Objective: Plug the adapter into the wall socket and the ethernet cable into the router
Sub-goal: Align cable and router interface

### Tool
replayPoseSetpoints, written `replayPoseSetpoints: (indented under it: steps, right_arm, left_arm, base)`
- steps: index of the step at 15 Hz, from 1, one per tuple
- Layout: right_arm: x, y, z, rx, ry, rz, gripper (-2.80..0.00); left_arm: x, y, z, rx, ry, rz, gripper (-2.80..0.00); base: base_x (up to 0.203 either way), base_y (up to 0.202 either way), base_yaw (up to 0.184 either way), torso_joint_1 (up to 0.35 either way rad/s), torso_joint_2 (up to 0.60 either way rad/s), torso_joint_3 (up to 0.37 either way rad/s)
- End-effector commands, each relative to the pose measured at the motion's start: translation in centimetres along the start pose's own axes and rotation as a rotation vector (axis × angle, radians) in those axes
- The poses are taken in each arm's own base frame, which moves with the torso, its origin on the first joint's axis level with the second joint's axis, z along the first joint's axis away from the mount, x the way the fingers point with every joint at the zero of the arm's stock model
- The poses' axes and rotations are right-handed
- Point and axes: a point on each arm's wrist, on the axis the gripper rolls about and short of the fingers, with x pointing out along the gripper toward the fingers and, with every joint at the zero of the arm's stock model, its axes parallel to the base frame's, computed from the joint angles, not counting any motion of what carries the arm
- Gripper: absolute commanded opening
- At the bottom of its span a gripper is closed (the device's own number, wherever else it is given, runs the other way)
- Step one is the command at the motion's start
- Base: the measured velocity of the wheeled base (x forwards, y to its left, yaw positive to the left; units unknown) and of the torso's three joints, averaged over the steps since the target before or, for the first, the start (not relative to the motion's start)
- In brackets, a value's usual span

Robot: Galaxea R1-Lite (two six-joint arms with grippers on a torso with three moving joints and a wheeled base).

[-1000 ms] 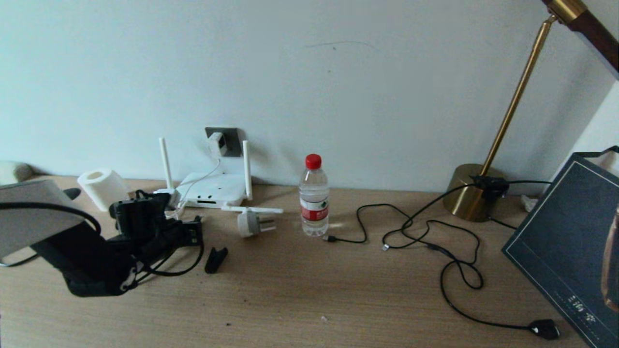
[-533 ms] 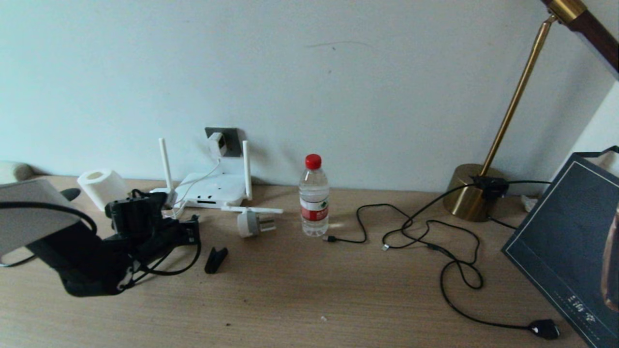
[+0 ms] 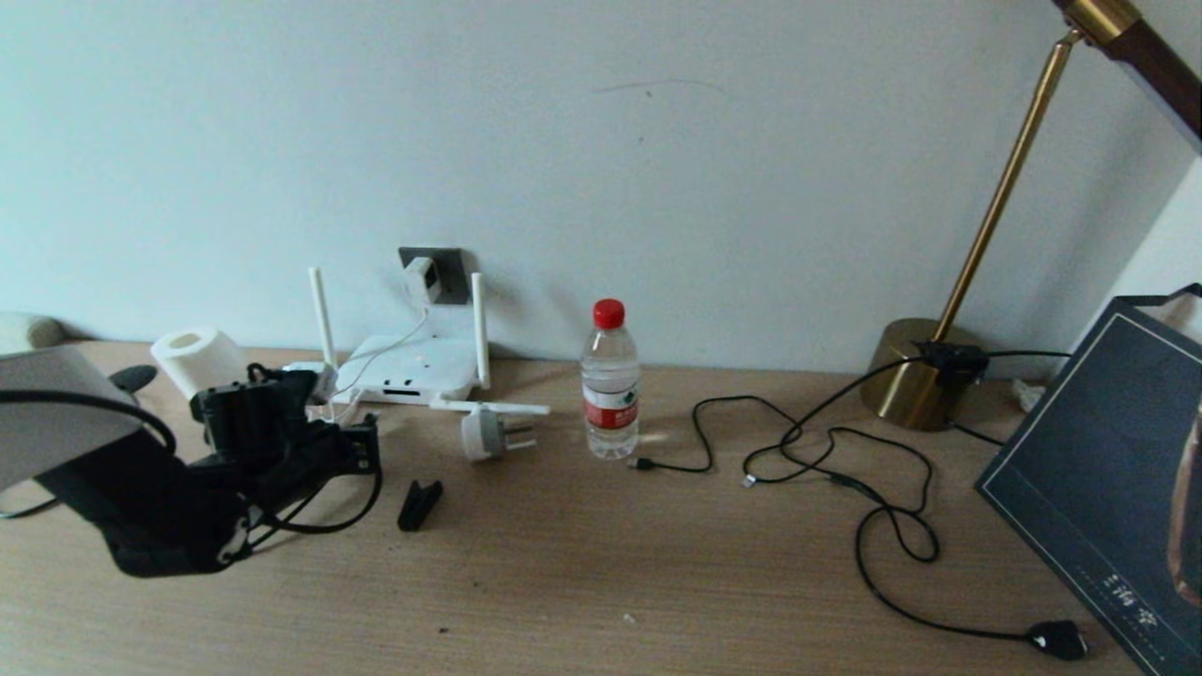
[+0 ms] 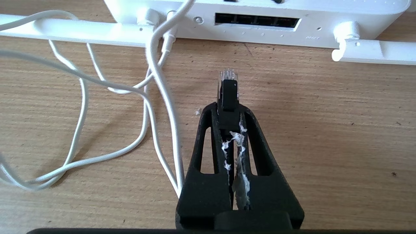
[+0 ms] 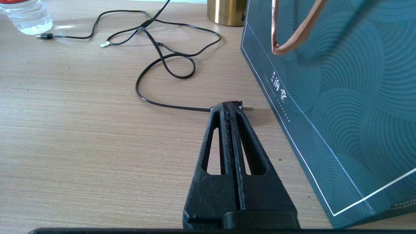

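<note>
My left gripper (image 4: pixel 228 109) is shut on the ethernet cable (image 4: pixel 227 85). Its clear clip connector sticks out past the fingertips toward the router (image 4: pixel 260 9). The connector hovers a short way in front of the dark port row (image 4: pixel 256 22), slightly to one side of it. In the head view the left gripper (image 3: pixel 364 447) sits front-left of the router (image 3: pixel 413 371), with the black cable (image 3: pixel 343 521) looping under it. The white adapter (image 3: pixel 422 278) is seated in the wall socket (image 3: pixel 453 282). My right gripper (image 5: pixel 230 105) rests shut and empty at the right, low over the table.
The adapter's white cord (image 4: pixel 156 81) loops beside my left gripper. A round grey-white plug (image 3: pixel 488 434), black clip (image 3: pixel 419 504), water bottle (image 3: pixel 609 380) and tissue roll (image 3: pixel 197 364) stand nearby. Thin black cords (image 3: pixel 845 469), a brass lamp base (image 3: pixel 916 376) and a teal bag (image 5: pixel 341 97) fill the right.
My left arm has shifted a little to the left and toward the wall, carrying the ethernet connector with it. Nothing else has moved.
</note>
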Motion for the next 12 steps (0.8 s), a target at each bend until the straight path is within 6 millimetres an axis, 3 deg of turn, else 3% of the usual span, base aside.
replayPoseSetpoints:
  steps: [1,12]
  right_arm:
    - [0.01,0.00,0.00,0.000,0.002,0.000,-2.80]
    - [0.01,0.00,0.00,0.000,0.002,-0.001,-2.80]
  left_arm:
    - [-0.27,-0.03,0.42,0.003,-0.017,-0.004,-2.80]
    - [-0.12,0.01,0.68,0.002,-0.029,-0.025,-2.80]
  base:
    - [0.000,0.000,0.000,0.000,0.00,0.000]
    - [0.000,0.000,0.000,0.000,0.00,0.000]
